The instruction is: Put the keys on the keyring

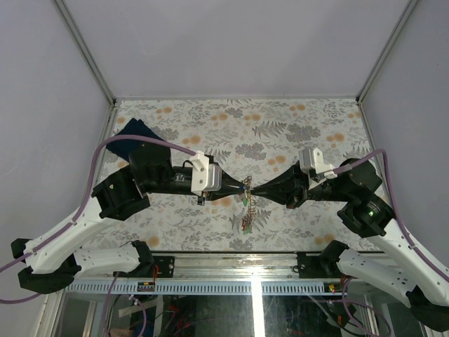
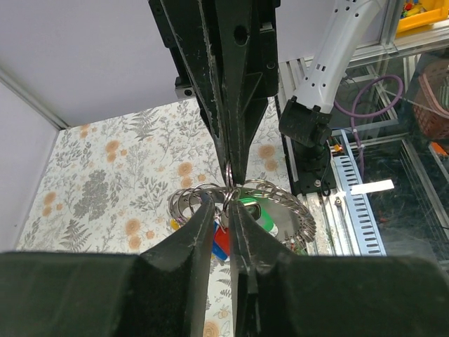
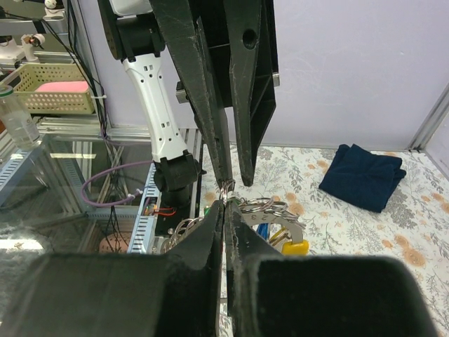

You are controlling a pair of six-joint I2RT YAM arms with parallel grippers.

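Both arms meet above the table's middle. My right gripper (image 1: 253, 189) (image 3: 225, 205) is shut on the keyring (image 3: 228, 187), a small silvery ring (image 2: 229, 189) at the top of a bunch of rings. The keys (image 1: 247, 210) hang below it in the air, with a green tag (image 2: 254, 209), a red tag (image 2: 222, 240) and a yellow tag (image 3: 295, 247). My left gripper (image 1: 242, 187) (image 2: 223, 200) faces it tip to tip. Its jaws stand a little apart, with the small ring in the gap. One of its fingertips (image 3: 225, 177) touches the ring.
A folded dark blue cloth (image 1: 137, 131) (image 3: 361, 175) lies at the far left corner of the flowered table top (image 1: 295, 133). White walls with metal corner posts close in three sides. The aluminium rail (image 1: 231, 265) with the arm bases runs along the near edge.
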